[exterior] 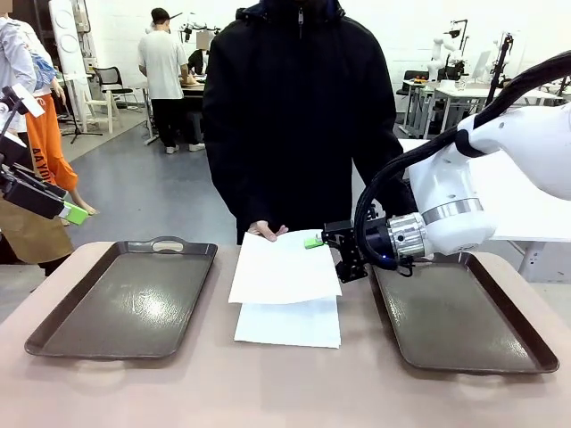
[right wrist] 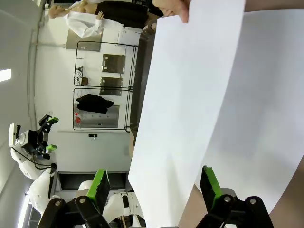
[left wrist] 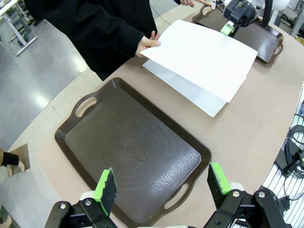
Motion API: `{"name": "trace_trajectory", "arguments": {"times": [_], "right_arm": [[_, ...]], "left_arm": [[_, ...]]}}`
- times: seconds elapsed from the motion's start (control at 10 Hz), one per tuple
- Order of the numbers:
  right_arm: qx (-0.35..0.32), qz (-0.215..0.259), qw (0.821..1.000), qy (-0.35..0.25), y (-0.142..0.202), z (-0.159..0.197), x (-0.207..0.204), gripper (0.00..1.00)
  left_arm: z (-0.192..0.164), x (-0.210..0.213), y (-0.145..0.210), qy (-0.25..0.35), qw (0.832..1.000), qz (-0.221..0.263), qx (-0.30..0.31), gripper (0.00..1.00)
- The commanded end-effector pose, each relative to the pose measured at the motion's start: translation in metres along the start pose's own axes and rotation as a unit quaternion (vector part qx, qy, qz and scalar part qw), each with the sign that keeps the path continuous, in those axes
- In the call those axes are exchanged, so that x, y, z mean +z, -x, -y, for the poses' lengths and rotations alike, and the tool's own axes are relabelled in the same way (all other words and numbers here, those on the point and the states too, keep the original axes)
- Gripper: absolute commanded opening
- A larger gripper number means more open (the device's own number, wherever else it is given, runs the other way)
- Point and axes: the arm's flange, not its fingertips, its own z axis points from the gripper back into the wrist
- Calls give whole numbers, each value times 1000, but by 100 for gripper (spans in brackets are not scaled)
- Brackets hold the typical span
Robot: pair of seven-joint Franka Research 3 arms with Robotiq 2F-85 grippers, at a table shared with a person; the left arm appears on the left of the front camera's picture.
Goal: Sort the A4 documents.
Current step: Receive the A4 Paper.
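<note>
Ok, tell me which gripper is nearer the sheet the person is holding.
Right. The right gripper has its open fingers either side of an edge of the held sheet; the left gripper hangs well away, up by the left tray.

right arm reaches in level toward the middle, right claw (exterior: pixel 316 241) pointing sideways, jaws wide open. left claw (left wrist: pixel 161 184) held high, also open. person's hand (exterior: pixel 266 231) low, fingers curled.

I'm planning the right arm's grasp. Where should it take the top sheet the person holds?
Its right edge near the far corner, coming from the robot's right. The person's hand holds the top sheet up off the lower sheet, so that edge seems free underneath, and the open right claw is level beside it.
</note>
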Motion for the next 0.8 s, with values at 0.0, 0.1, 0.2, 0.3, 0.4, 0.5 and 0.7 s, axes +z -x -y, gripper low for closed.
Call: {"name": "trace_trajectory", "arguments": {"times": [0.0, 0.1, 0.2, 0.3, 0.4, 0.5, 0.7], "right_arm": [[-26, 13, 1000, 2, -6, 6, -4, 100], [-32, 16, 999, 0, -8, 9, -3, 100], [-36, 12, 999, -4, -9, 10, -2, 100], [-32, 15, 999, -6, -10, 9, 0, 98], [-22, 14, 1000, -1, -11, 8, 1, 83], [-21, 13, 1000, -1, -12, 8, 2, 80], [-20, 8, 1000, -4, -14, 9, 1, 80]], "left_arm": [[-1, 0, 0, 4, 1000, 3, -2, 100], [-1, 0, 0, 4, 1000, 3, -2, 100], [-1, 0, 0, 4, 1000, 3, -2, 100], [-1, 0, 0, 4, 1000, 3, -2, 100], [-1, 0, 0, 4, 1000, 3, -2, 100], [-1, 0, 0, 4, 1000, 3, -2, 100], [-1, 0, 0, 4, 1000, 3, -2, 100]]}}
